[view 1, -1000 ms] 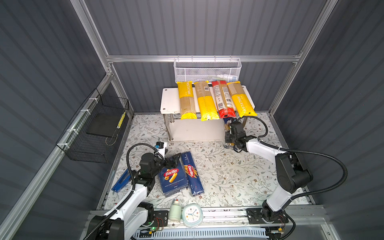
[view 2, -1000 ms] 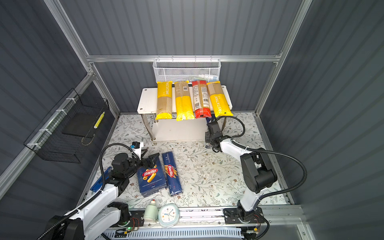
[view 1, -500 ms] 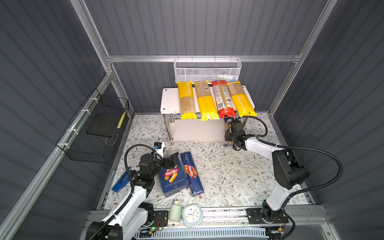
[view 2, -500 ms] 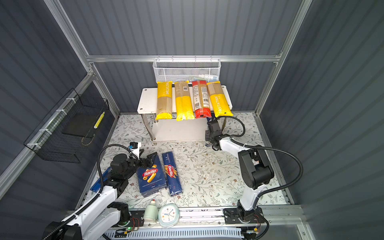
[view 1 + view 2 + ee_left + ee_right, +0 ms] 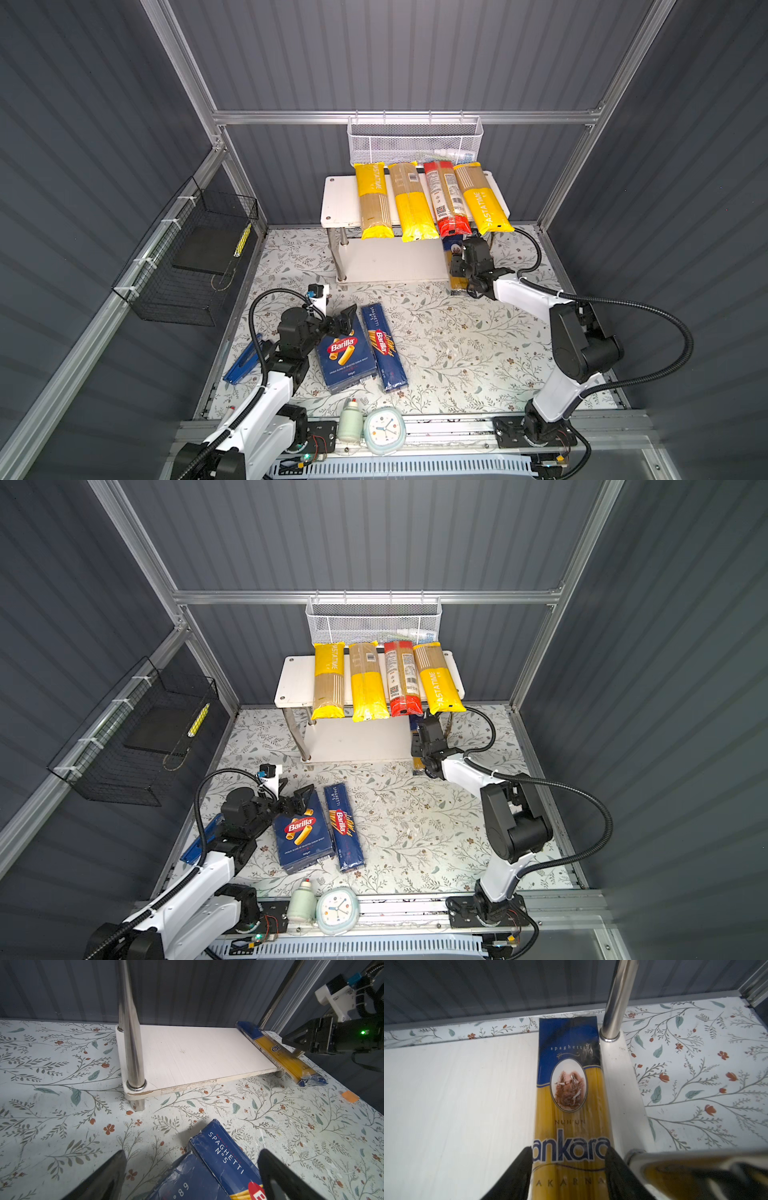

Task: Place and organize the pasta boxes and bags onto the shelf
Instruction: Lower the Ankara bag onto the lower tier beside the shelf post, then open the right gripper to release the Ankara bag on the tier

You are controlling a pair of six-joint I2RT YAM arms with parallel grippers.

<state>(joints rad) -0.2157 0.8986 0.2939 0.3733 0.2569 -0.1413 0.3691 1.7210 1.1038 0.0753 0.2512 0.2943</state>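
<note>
Ankara bag [image 5: 454, 283] partly beneath shelf [image 5: 338, 203] top

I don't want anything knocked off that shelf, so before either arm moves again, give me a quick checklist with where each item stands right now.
1. ankara bag lying on the lower board: ok, beside the rear chrome leg.
2. Right end effector free of the bag: cannot tell; its fingers hug both sides.
3. Withdrawal path: cannot tell; the front chrome leg stands close beside one finger.
4. Left end effector open: ok, jaws wide at the boxes' far ends.
5. Room on the lower board: ok, bare beside the bag.
6. Boxes shelved: not ok; rigatoni box and spaghetti box lie on the table.
</note>
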